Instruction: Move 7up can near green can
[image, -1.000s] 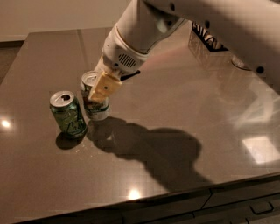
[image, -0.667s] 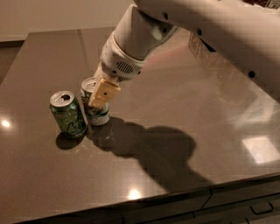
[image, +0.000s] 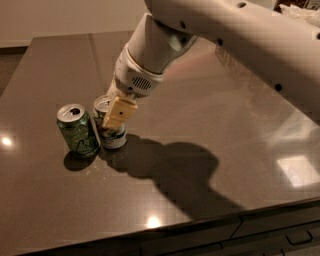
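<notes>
The 7up can (image: 114, 137), pale white-silver with a silver top, stands upright on the dark table (image: 210, 115), left of centre. The green can (image: 77, 131), green with dark line art and an open silver top, stands upright just to its left, almost touching it. My gripper (image: 111, 120) comes down from the upper right and is opening around the 7up can. One tan finger (image: 119, 112) lies across the can's front. The other finger is hidden behind the can.
My white arm (image: 225, 35) stretches across the upper right and casts a big shadow (image: 175, 170) on the table right of the cans. The table's front edge (image: 200, 220) runs along the bottom, with drawer fronts below. A patterned item (image: 300, 10) lies at the far right corner.
My gripper and the 7up can have shifted slightly toward the front of the table, staying next to the green can. The green can has not moved.
</notes>
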